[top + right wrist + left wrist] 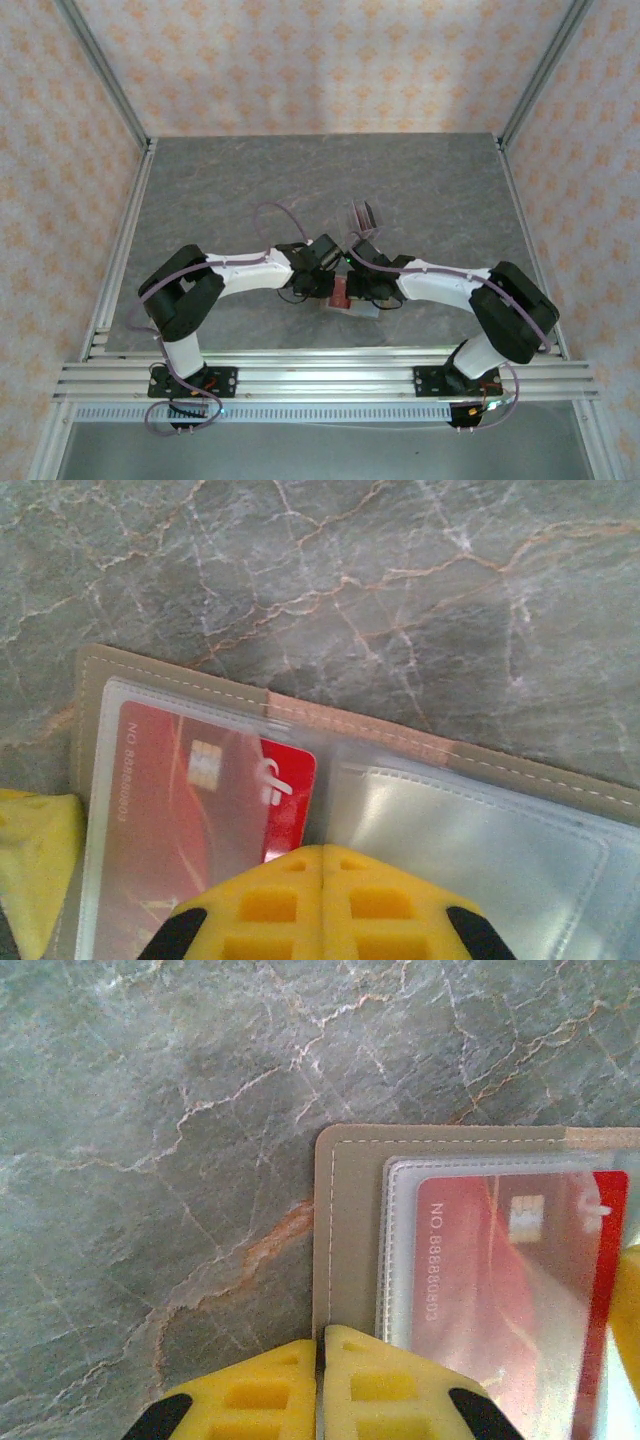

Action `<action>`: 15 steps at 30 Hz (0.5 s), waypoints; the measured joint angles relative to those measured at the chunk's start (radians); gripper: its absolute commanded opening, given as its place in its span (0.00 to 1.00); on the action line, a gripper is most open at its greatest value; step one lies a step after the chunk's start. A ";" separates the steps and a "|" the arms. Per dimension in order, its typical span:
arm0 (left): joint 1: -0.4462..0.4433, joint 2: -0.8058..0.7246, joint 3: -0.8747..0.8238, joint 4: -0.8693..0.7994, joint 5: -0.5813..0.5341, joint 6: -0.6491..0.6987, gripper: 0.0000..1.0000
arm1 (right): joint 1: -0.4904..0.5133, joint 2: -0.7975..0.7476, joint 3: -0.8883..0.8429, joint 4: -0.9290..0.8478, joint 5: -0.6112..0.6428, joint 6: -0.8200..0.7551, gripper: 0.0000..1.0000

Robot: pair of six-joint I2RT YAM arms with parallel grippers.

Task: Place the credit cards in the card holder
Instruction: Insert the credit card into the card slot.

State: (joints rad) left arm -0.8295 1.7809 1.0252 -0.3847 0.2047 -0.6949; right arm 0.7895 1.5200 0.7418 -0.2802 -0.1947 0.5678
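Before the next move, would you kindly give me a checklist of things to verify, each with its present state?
1. Tan-brown folding card holder lies open and flat on the grey marble-patterned table: ok.
2. Red credit card is fully inside its clear plastic sleeve: not ok, one end sticks out.
3. Left gripper is shut at the holder's outer edge: ok.
4. Left gripper is actually pinning the holder down: cannot tell.
5. Right gripper is shut, with its tips at the card's exposed end: ok.
6. Neighbouring clear sleeve is free for another card: ok.
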 measured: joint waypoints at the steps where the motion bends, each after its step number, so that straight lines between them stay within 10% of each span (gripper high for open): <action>1: 0.000 -0.001 -0.002 0.002 0.000 -0.003 0.08 | 0.002 0.004 -0.002 0.010 -0.005 0.004 0.01; 15: -0.004 -0.026 -0.039 0.040 -0.014 -0.042 0.08 | 0.021 0.016 -0.010 0.050 0.014 0.036 0.04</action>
State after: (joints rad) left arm -0.8337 1.7554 0.9867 -0.3443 0.1902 -0.7368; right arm 0.8108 1.5364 0.7315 -0.2306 -0.1810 0.6041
